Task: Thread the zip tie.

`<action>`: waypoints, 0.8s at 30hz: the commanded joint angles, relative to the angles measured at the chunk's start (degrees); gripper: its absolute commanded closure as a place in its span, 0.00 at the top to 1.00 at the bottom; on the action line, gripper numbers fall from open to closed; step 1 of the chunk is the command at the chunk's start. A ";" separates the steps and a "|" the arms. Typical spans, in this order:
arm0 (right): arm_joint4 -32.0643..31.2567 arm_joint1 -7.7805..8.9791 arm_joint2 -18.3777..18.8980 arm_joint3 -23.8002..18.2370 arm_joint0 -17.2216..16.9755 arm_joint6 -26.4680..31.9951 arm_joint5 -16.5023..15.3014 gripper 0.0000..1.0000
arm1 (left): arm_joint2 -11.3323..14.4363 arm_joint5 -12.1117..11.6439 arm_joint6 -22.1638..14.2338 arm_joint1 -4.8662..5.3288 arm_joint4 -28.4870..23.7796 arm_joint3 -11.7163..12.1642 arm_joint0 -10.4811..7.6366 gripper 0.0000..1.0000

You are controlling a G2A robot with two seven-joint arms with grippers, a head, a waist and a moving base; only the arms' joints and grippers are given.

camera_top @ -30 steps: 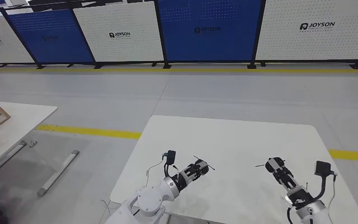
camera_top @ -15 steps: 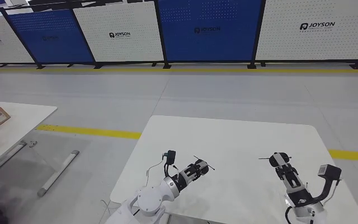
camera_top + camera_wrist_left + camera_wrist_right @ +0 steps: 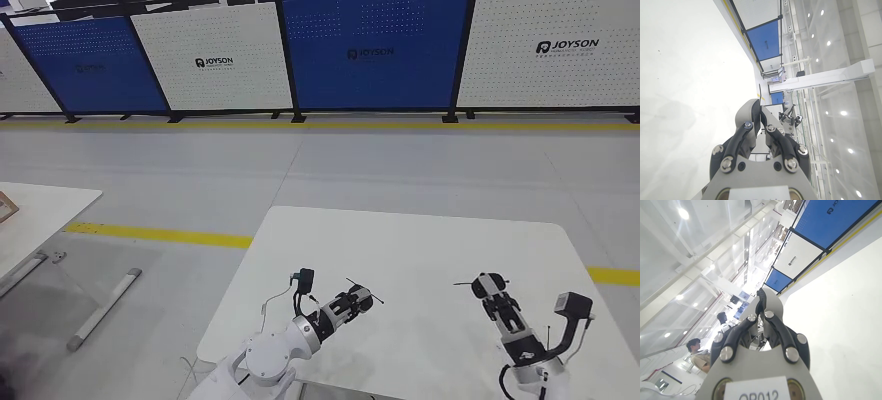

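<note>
From above, the left gripper [image 3: 364, 294] and right gripper [image 3: 483, 285] hang well apart over the near part of the white table [image 3: 420, 240]. The wrist views show both with fingers pressed together. The left pinches a thin black zip tie [image 3: 374, 297] whose end pokes past its fingertips, and the right pinches a black strip [image 3: 462, 284] pointing toward the left arm. Bare tabletop lies between them and beyond. The left gripper is a little left of the table's middle. Past the table are grey floor, a yellow line [image 3: 160, 236] and blue and white panels [image 3: 375, 55].
</note>
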 commanded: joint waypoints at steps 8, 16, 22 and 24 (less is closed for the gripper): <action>1.61 -2.39 -1.85 -2.83 -0.68 -4.12 0.00 0.00 | 0.00 0.00 0.00 0.00 0.00 0.00 0.00 0.00; 5.66 -4.69 -3.04 -3.86 -0.29 -4.63 0.00 0.00 | 0.00 0.00 0.00 0.00 0.00 0.00 0.00 0.00; 5.66 -4.69 -3.04 -3.86 -0.29 -4.63 0.00 0.00 | 0.00 0.00 0.00 0.00 0.00 0.00 0.00 0.00; 5.22 -4.72 -2.79 -3.45 -0.26 -4.94 0.33 0.00 | 0.00 0.00 0.00 0.00 0.00 0.00 0.00 0.00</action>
